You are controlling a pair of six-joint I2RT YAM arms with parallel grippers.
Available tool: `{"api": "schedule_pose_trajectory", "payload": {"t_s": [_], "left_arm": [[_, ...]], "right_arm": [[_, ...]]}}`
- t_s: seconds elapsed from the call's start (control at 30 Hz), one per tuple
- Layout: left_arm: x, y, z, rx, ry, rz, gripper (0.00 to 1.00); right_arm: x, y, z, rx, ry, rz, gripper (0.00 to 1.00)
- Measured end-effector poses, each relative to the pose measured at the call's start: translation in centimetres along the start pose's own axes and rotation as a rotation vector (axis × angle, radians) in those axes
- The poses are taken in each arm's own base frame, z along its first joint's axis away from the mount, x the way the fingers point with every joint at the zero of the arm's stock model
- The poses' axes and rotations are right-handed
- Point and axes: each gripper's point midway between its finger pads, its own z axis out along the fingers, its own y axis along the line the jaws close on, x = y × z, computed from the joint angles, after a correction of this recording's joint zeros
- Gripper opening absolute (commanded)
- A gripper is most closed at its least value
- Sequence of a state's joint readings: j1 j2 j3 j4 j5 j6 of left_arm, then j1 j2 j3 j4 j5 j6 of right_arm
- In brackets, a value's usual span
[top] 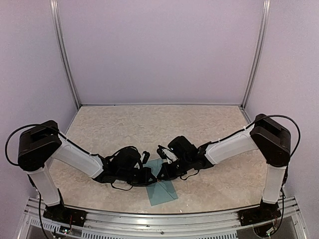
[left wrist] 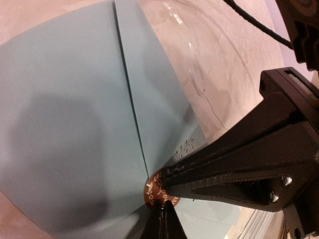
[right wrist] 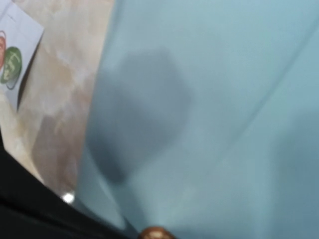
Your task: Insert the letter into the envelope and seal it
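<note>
Envelope flat. Left gripper and right gripper, both shut, press the sticker at six o'clock. It's possibly half-stuck and could lift off with a fingertip.

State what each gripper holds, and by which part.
Nothing visibly gripped: shut left gripper and right gripper touch the round brown sticker on the flap of the teal paper envelope.

A beige, marble-patterned tabletop is enclosed on three sides by plain pale-lilac panel walls. Slim silver aluminium posts are set upright in the two far corners. A ribbed silver aluminium rail is fixed along the near edge. The scene is lit softly and evenly; only faint shadows are cast on the tabletop.
</note>
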State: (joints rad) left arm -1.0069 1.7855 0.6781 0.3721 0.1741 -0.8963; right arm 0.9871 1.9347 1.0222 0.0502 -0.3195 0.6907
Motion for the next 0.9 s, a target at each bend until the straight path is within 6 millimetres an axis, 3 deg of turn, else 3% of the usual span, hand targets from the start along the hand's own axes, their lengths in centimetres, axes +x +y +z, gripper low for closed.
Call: {"api": "schedule_pose_trajectory", "payload": {"t_s": [0.33, 0.9], "left_arm": [[0.0, 0.0, 0.0, -0.001, 0.0, -0.001, 0.0], [0.0, 0.0, 0.0, -0.005, -0.005, -0.007, 0.0]], "right_arm": [[-0.4, 0.3, 0.6, -0.02, -0.004, 0.01, 0.0], [0.9, -0.5, -0.8, -0.002, -0.019, 0.04, 0.0]]}}
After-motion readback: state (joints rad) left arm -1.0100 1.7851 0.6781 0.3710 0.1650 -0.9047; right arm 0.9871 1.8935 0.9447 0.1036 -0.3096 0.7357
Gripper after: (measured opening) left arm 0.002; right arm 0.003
